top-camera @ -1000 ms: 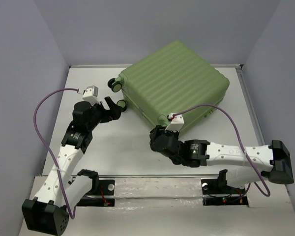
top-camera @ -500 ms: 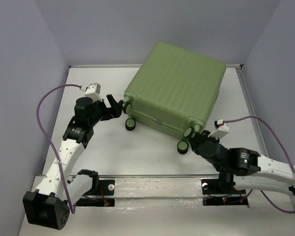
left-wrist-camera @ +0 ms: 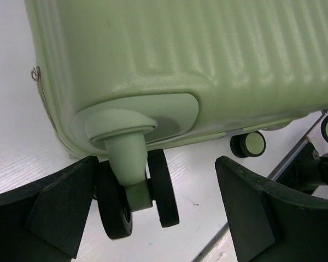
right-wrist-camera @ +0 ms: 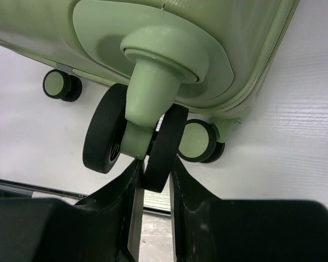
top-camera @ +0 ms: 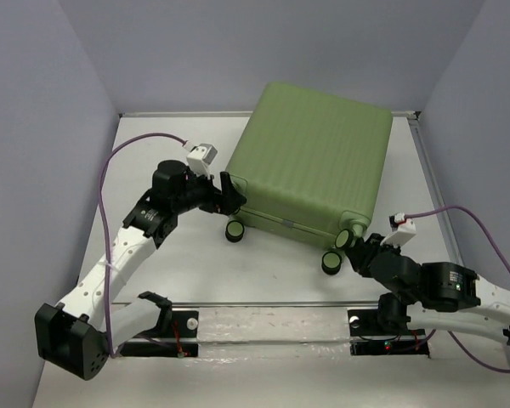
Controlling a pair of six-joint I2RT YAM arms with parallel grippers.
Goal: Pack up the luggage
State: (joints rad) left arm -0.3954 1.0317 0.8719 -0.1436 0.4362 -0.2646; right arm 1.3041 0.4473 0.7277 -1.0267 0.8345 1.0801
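Luggage (top-camera: pixel 310 161) lay closed on the table (top-camera: pixel 195 272), its interior hidden. Left gripper (left-wrist-camera: pixel 156 166) stood spread wide astride the left caster (left-wrist-camera: pixel 132 188), contact unclear. Right gripper (right-wrist-camera: pixel 153 183) pinched one wheel of the right caster (right-wrist-camera: pixel 150 109).

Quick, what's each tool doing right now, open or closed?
Left tool: open, straddling a caster without gripping it.
Right tool: closed, pinching a black wheel of another caster.

The luggage (top-camera: pixel 314 161) is light green and ribbed, with black-and-green wheels (right-wrist-camera: pixel 103 136).
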